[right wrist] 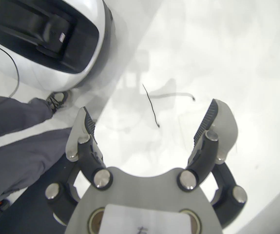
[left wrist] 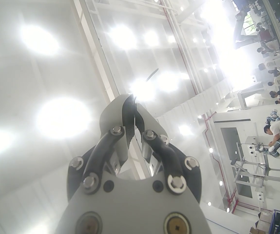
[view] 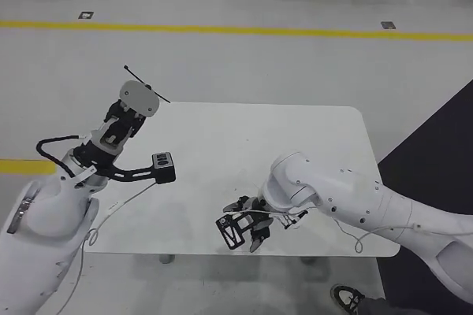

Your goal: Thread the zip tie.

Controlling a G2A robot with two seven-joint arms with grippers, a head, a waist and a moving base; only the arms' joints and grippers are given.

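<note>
Large robotics lab in an industrial hall; high white ceiling with rows of bright lamps [left wrist: 40,40]; red pipe [left wrist: 214,147] down a far wall; aluminium-frame test rigs [left wrist: 252,171]; grey floor [view: 221,71] with yellow line [view: 221,30]; plain white bench [view: 299,142].

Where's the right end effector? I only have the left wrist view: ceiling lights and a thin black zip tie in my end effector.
Observer: In the top view the right end effector is at the near edge of the white rectangular table. It is well apart from the left end effector, which is by the far left corner.
Operator: Open or shut?
Observer: Open. In the right wrist view its fingers stand wide apart with nothing gripped.
Operator: My grip from above?
Observer: The thin black plastic zip tie crosses the left end effector, with an end sticking out on each side.
</note>
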